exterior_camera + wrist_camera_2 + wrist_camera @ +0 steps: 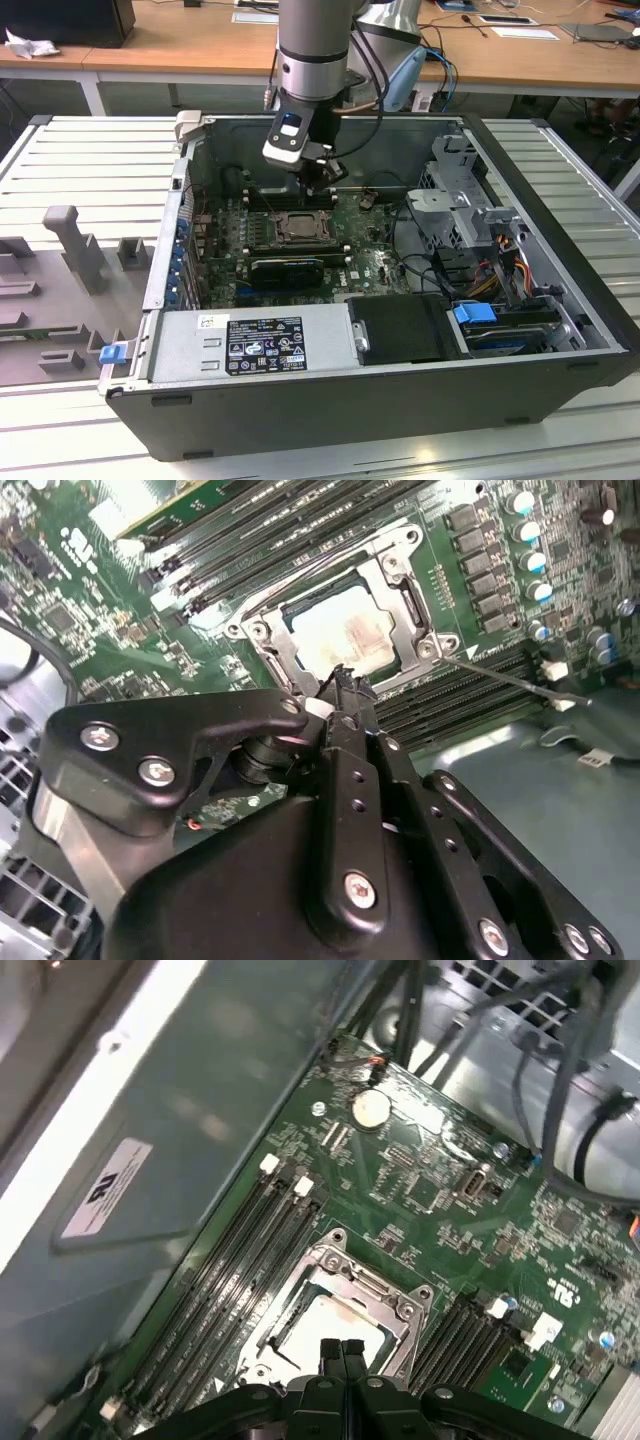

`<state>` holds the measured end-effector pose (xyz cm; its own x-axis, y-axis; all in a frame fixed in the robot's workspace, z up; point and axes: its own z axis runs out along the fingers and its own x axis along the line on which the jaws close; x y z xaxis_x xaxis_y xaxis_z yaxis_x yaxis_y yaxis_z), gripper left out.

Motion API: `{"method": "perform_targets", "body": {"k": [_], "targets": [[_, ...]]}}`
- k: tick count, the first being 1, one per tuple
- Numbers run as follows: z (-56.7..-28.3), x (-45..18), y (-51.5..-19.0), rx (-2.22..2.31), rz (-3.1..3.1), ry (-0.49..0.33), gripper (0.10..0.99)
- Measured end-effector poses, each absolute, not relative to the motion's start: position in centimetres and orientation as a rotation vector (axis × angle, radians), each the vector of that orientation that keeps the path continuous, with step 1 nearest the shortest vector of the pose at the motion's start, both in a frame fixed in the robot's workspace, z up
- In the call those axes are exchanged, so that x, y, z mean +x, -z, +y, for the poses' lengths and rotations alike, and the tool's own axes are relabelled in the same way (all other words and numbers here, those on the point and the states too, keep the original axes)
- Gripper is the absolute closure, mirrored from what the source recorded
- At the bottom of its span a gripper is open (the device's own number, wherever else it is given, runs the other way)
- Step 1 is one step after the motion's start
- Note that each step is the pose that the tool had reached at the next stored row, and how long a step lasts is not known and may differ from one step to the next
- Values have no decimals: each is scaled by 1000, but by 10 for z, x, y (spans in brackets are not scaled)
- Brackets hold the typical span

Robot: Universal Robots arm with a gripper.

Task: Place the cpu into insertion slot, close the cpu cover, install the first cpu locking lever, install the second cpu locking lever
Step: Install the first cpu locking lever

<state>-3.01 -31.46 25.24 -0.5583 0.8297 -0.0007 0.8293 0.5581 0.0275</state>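
The open computer case (400, 405) lay on its side on a slatted metal table (90, 165), with the grey power supply (250, 342) along the near wall and the green motherboard (372, 262) on the floor of the case. The arm came straight down into the case, and its gripper (328, 172) hung just above the far edge of the insertion slot (287, 1317). In both wrist views the two black fingertips were pressed flat against each other, and I could see nothing caught between them (345, 683) (342, 1348). The cpu (338, 635) sat in the slot, its dull silver top facing up and catching the light. The cpu cover (395, 588) lay down flat around it, and the chip showed through the cover's central window. In the second wrist view, a thin wire lever (515, 678) angled out from one corner of the socket across the nearby black memory slots (470, 695). I could not tell whether it was hooked down. More memory slots (235, 1260) ran along the socket's other side. In the first wrist view a coin cell battery (372, 1108) sat further up the board, near the case wall.
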Motion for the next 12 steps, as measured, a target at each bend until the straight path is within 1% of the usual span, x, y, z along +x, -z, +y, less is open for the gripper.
{"method": "perform_targets", "body": {"k": [8, 12], "targets": [[-315, -30, -268, 1361, 2816, -39, 980], [-315, -30, -268, 1214, 2884, -40, 980]]}}
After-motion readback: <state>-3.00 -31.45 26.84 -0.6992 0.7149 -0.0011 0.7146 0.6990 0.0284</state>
